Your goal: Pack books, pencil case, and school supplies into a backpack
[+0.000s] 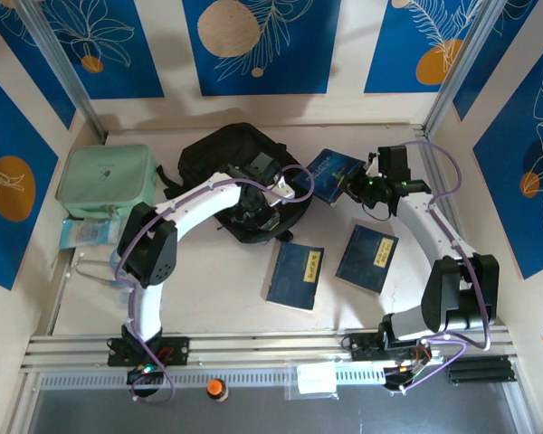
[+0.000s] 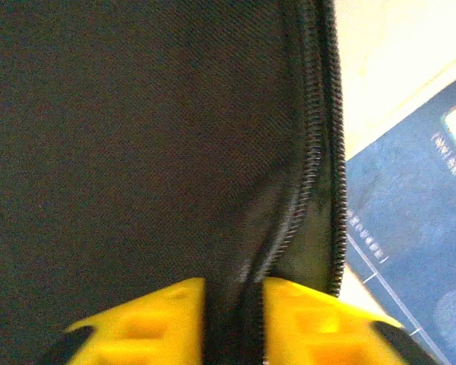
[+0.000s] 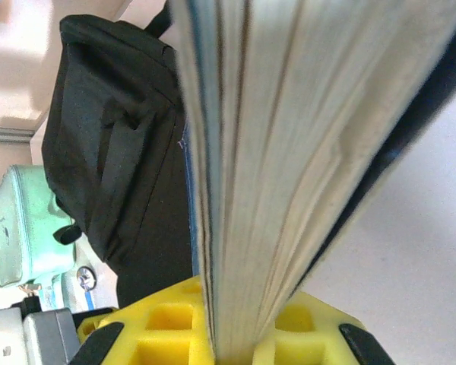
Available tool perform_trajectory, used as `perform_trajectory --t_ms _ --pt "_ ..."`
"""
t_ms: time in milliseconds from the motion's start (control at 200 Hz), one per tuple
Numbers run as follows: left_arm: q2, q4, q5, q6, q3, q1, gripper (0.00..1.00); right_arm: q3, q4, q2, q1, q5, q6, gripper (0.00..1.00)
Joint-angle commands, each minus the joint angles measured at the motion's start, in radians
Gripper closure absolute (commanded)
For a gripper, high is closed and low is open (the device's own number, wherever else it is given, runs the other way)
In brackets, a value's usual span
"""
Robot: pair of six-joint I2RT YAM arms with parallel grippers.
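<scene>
Left tool (image 2: 234, 308) on backpack (image 2: 121, 137) (right tool (image 3: 235, 334): book (image 3: 304, 137))

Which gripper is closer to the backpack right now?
Left. The left gripper pinches the backpack fabric beside its zipper; the right gripper holds a book just beside the backpack.

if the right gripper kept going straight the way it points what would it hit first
Most likely the backpack: the right gripper points the book it clamps toward its side, though depth is hard to judge.
</scene>
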Motion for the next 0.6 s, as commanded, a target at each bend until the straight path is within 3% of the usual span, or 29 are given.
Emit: perform_trajectory --t_ms 0,135,300,595 --pt "-0.011 -0.035 -0.012 0.017 0.035 -0.005 0.82 0.003 0.034 -0.065 -0.019 -0.033 0.008 1.00" --pt "-0.055 0.002 -0.003 0.008 0.034 -0.004 0.89 0.017 0.051 -0.113 -0.031 -0.076 0.009 1.00" --pt "-0.131 0.075 0.001 -0.023 0.006 0.021 0.94 0.023 0.040 -0.191 -0.052 -0.043 0.007 1.00" --pt "-0.340 0.412 0.053 -0.231 -0.204 0.150 0.95 -0.094 0.037 -0.331 -0.076 0.046 0.049 1.00"
